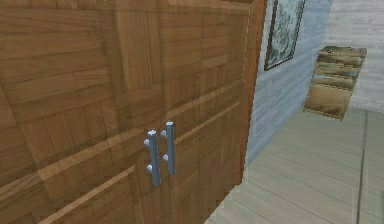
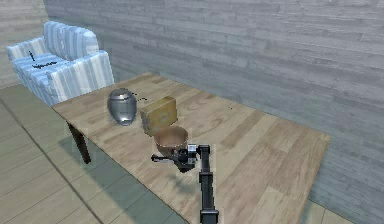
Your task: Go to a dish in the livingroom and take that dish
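In the arm side view a long wooden table (image 2: 262, 150) stands before a grey plank wall (image 2: 250, 50). The dish (image 2: 173, 139), a round reddish-brown bowl, sits on the table close to its near long edge, about midway along. Just behind it stands a tan boxy object (image 2: 160, 112), and beside that, toward the table's left end, a rounded grey metal vessel (image 2: 122, 105). The arm (image 2: 205, 185) rises to the near edge, and the gripper (image 2: 163, 157) lies right at the dish's near side. I cannot tell whether its fingers are apart or together, whether they touch the dish, or whether the gripper holds anything. A blue-and-white striped sofa (image 2: 60, 58) stands beyond the table's left end.

In the forward view, wooden double doors (image 1: 110, 100) with two metal handles (image 1: 160, 150) stand close. To their right a framed picture (image 1: 285, 30) hangs on the wall, with a wooden shelf unit (image 1: 335, 80) farther on.
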